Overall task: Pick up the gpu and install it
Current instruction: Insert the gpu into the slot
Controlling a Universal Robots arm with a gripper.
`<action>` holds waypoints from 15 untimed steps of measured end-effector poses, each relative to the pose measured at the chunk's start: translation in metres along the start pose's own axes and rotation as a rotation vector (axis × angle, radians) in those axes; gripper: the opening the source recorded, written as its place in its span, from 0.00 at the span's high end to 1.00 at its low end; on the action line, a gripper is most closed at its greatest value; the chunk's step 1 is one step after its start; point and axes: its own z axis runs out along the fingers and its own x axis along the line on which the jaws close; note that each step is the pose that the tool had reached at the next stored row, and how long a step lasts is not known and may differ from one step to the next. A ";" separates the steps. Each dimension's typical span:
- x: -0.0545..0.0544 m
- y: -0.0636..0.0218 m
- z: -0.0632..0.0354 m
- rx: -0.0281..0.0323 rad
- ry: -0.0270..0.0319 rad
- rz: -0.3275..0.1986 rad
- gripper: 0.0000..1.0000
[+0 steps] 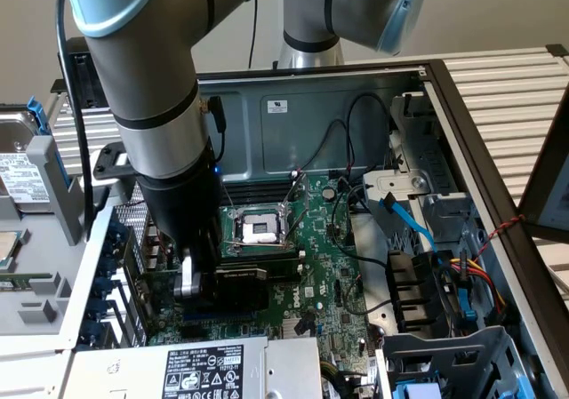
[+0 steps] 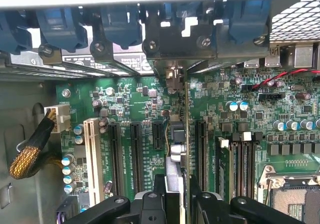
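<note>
Gripper (image 1: 206, 285) low in the exterior frame's lower left, down inside the open PC case (image 1: 462, 141), clamped on the gpu (image 1: 242, 282): black shroud sits edge-on just above the motherboard (image 1: 324, 266), below the empty CPU socket (image 1: 258, 230). Grey arm (image 1: 151, 88) fills the upper left. Power supply (image 1: 200, 368) with white label along the bottom edge. Hard drive (image 1: 20, 163) in a grey bracket at far left, outside the case. Blue SATA cable (image 1: 418, 226) right of centre. Case lies on a slatted metal bench (image 1: 516, 88); plain beige wall behind.

Wrist view: fingers (image 2: 150, 204) closed on the card's thin edge (image 2: 176, 171), held upright over the board between the black expansion slots (image 2: 136, 156). White slot (image 2: 91, 159) nearby, braided cable (image 2: 30, 154) at the case wall. Blue slot latches (image 2: 115, 24) line the rear of the case.
</note>
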 end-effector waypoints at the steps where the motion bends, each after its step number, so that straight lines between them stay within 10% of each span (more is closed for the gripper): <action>1: 0.000 0.0001 0.0002 0.0001 -0.0001 0.000 0.72; 15: 0.000 0.0012 0.0025 0.0001 -0.0002 0.000 0.72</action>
